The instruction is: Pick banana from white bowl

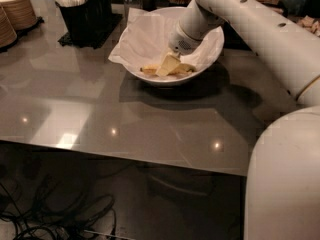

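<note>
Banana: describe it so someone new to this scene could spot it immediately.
On the grey table, find the white bowl lined with crinkled paper. The gripper reaches into it, right over the banana lying at the bottom. It is the only yellow thing there, against white paper.

White arm (260,29), tan pincer (169,67) in bowl (156,80)

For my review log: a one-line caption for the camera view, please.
Robot arm over a grey table, pincer down in the paper-lined white bowl at the banana.
</note>
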`<state>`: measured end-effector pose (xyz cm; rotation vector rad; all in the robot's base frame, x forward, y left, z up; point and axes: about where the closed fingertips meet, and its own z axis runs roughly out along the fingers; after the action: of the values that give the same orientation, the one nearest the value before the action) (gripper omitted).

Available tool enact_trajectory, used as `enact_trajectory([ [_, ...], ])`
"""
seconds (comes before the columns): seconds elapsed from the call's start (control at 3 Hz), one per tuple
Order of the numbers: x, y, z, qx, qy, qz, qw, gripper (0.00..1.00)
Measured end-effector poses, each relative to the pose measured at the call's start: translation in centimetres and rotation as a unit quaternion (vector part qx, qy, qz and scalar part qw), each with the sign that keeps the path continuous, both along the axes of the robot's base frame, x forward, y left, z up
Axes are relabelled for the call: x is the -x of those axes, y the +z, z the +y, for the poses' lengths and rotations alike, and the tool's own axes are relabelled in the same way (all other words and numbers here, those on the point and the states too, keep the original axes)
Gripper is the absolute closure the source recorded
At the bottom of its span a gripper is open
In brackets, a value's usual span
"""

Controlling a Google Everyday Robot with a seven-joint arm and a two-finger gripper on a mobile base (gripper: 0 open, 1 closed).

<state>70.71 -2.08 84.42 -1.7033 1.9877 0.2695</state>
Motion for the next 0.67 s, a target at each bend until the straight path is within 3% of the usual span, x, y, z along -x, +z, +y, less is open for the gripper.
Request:
enact_trajectory([
  [0.33, -0.16, -1.13, 0.01, 0.013, 0.001, 0.005, 0.9999, 0.5],
  [0.67, -0.17, -1.17, 0.0, 0.013, 0.001, 0.005, 0.9999, 0.69],
])
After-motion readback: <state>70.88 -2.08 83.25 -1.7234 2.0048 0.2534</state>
